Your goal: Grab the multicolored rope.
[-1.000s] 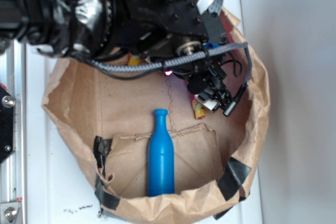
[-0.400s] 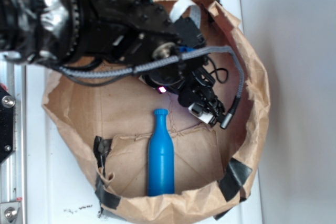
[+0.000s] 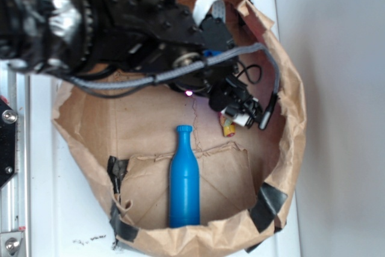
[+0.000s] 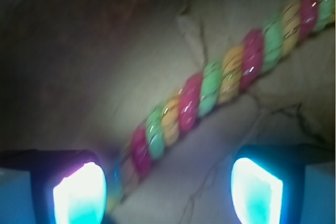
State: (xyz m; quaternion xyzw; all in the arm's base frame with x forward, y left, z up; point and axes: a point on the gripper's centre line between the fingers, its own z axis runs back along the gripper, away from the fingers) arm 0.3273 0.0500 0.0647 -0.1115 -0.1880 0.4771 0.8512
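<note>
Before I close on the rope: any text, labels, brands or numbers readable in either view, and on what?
None can be read in either view.
Blue bottle: plain, no label showing.
Multicolored rope: coloured strands only, no print.
Paper bag and its black tape: no print visible.
Claw and arm: no markings legible; wrist view is blurred.

I can read no text, label, brand name, number or sign in either view. The blue bottle carries no printed label that I can make out, and the paper bag around it is plain brown. The wrist view is too blurred to show any lettering.
</note>
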